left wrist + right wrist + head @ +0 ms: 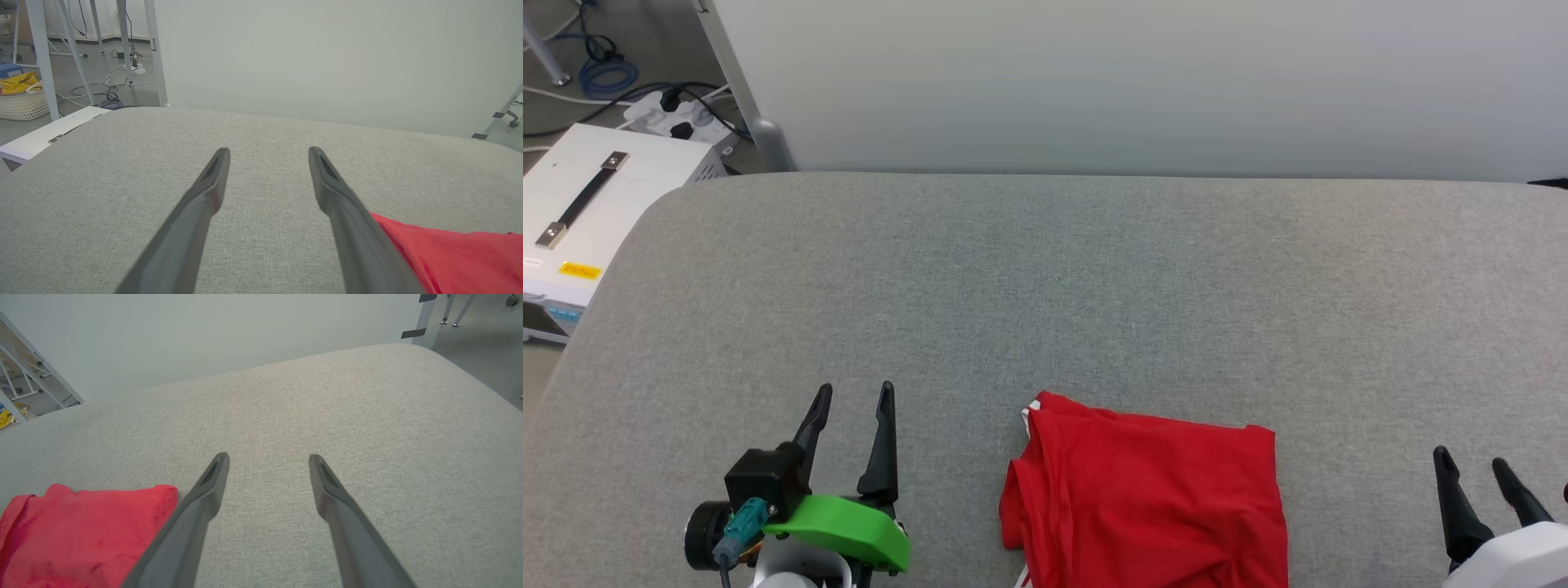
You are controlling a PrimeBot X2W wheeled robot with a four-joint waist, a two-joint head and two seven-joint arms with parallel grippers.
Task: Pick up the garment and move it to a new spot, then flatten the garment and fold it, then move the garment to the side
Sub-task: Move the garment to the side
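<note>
Lying rumpled at 6 o'clock on the grey table (1045,286), red shirt (1152,498) sits 3 o'clock of left gripper (855,387), 9 o'clock of right gripper (1470,456); left nearer. Both gape wide, empty.

Desk (1094,269) open and passable across far half and left side. Garment (1152,498) lies at near centre, between left tool (855,389) and right tool (1470,457), touching neither. Wall (1135,82) closes far edge.

The red garment (1152,498) lay folded, slightly rumpled, at the near edge of the table (1045,286), white trim peeking out
</note>
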